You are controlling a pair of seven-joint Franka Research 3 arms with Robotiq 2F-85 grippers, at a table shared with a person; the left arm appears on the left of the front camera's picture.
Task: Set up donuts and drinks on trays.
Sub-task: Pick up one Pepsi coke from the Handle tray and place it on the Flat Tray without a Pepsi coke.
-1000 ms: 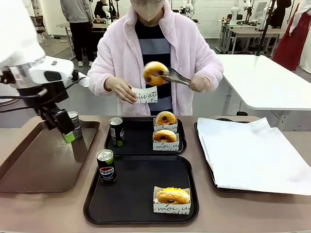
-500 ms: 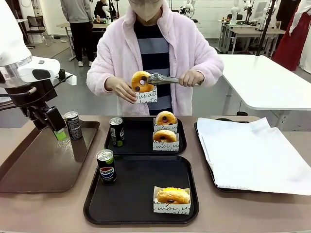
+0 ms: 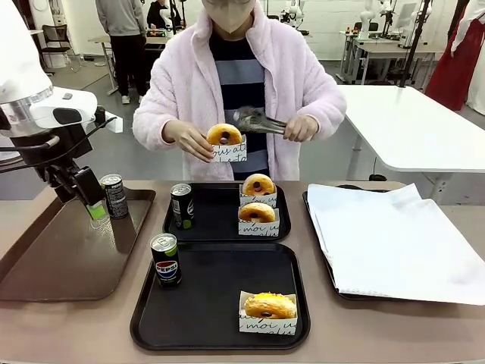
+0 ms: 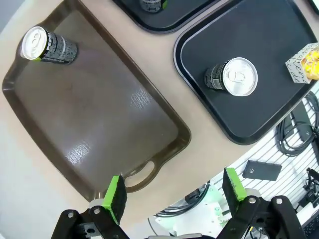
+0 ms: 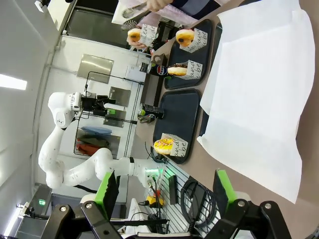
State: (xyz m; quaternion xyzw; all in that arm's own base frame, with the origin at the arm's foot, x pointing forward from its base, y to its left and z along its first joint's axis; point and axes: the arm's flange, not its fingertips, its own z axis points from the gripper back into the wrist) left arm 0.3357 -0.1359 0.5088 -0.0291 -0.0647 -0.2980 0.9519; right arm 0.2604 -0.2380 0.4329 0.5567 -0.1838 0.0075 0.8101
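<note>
A counter [image 3: 91, 326] is shared by a robot and a person in a pink coat. Two black trays [image 3: 220, 307] lie in the middle, one behind the other. The near tray holds a can [image 3: 165, 259] and one sleeved donut [image 3: 268, 306]; the far tray [image 3: 220, 220] holds a can [image 3: 181, 205] and two sleeved donuts [image 3: 258, 199]. A fourth donut [image 3: 224, 135] is held in a paper sleeve in the person's hand [image 3: 186, 139], with tongs [image 3: 260, 122] beside it.

The left pincer [image 3: 91, 199] hangs with jaws apart over a brown tray [image 3: 53, 258], well short of a spare can [image 3: 114, 196] at its far end. The right pincer [image 5: 164, 191] is also spread wide, off to the side, clear of a paper-lined tray [image 5: 254, 89].

Risks are judged as follows: the spare can could be tipped if it is nudged by a finger instead of being straddled. If it is carried across, the standing cans could be knocked over, or the person's hand met above the trays.
</note>
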